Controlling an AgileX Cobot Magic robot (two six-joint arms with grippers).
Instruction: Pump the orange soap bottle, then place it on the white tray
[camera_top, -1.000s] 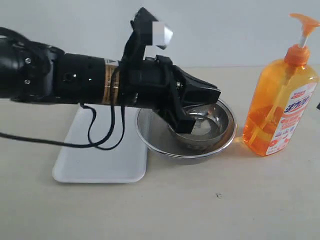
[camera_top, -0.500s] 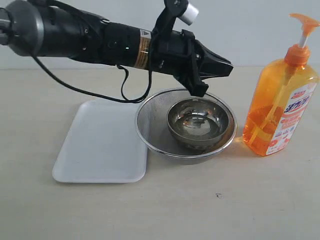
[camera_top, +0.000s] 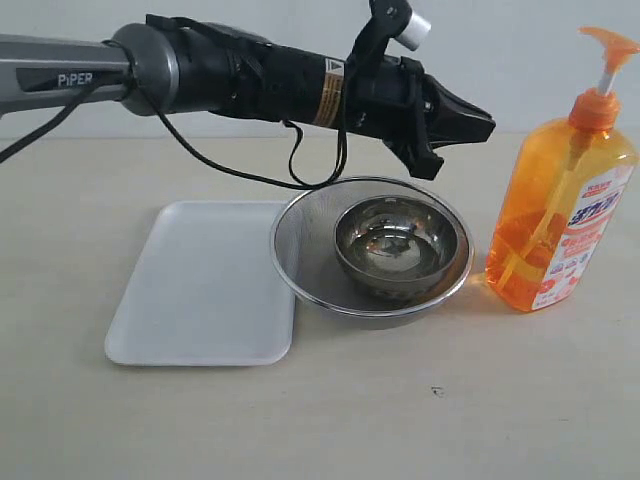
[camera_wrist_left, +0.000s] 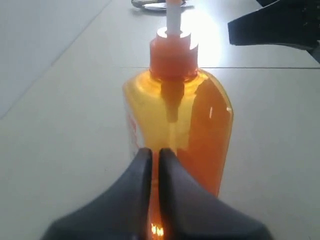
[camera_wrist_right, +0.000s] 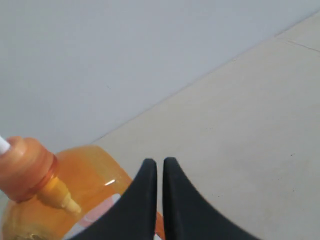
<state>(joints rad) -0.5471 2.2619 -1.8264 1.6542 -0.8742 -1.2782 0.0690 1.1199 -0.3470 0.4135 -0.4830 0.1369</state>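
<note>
— Two bowls, one tray, one bottle. What are they made of?
— A smooth white tray (camera_top: 200, 290), round-cornered and low-rimmed, lies toward the tabletop's left. Just beside it, a round wire-mesh bowl (camera_top: 297, 262) holds a smaller shiny steel bowl (camera_top: 400, 245).
— And the arms?
— The black left gripper (camera_top: 487, 126), fingers pressed together and empty, reaches level above the bowls. The right gripper (camera_wrist_right: 160, 172), likewise closed on nothing, hangs near the bottle's neck.
— The bottle?
— The orange soap bottle (camera_top: 560, 220), translucent and flat-sided, stands upright toward the tabletop's right, apart from the tray.
</note>
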